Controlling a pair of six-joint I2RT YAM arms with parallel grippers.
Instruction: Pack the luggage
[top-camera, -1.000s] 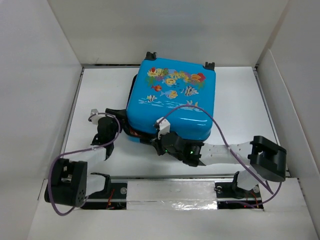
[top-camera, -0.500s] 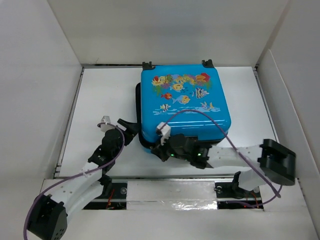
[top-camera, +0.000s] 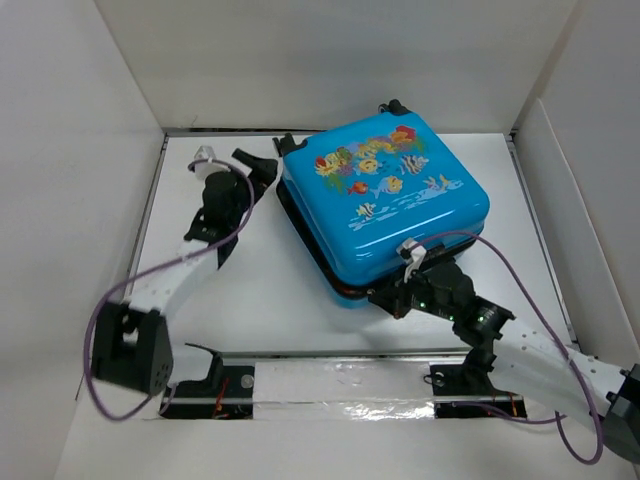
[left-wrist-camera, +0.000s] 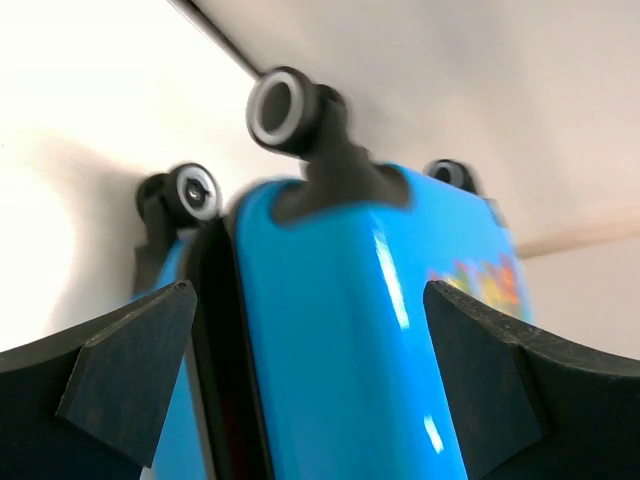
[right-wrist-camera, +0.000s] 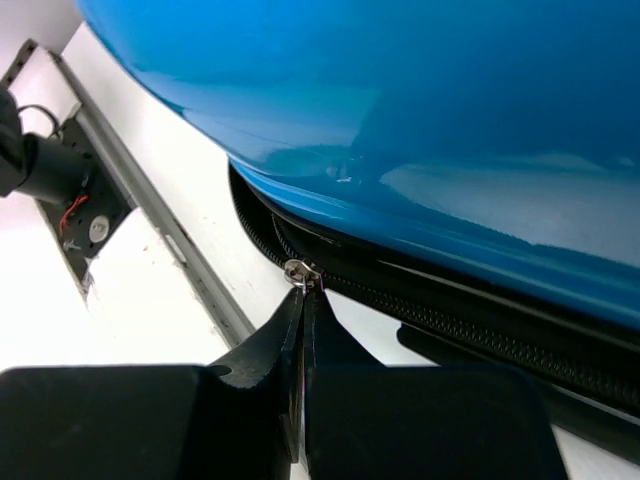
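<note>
The luggage (top-camera: 390, 205), a bright-blue hard-shell case with a fish print, lies flat and turned at an angle at the table's middle right. My left gripper (top-camera: 265, 175) stands open at its far-left wheel corner. In the left wrist view the blue shell (left-wrist-camera: 330, 330) and its dark seam sit between the wide-spread fingers (left-wrist-camera: 130, 370), with black wheels (left-wrist-camera: 283, 105) beyond. My right gripper (top-camera: 385, 295) is at the near corner. Its jaws are shut on the small metal zipper pull (right-wrist-camera: 300, 273), just under the blue shell (right-wrist-camera: 420, 90).
White walls enclose the table on the back, left and right. A metal rail (top-camera: 340, 375) with the arm bases runs along the near edge. Purple cables loop over both arms.
The luggage has swung round and shifted right and toward the back. My left gripper moved to the far-left wheel corner and opened wide. My right gripper followed the near edge rightward, still pinching the pull.
</note>
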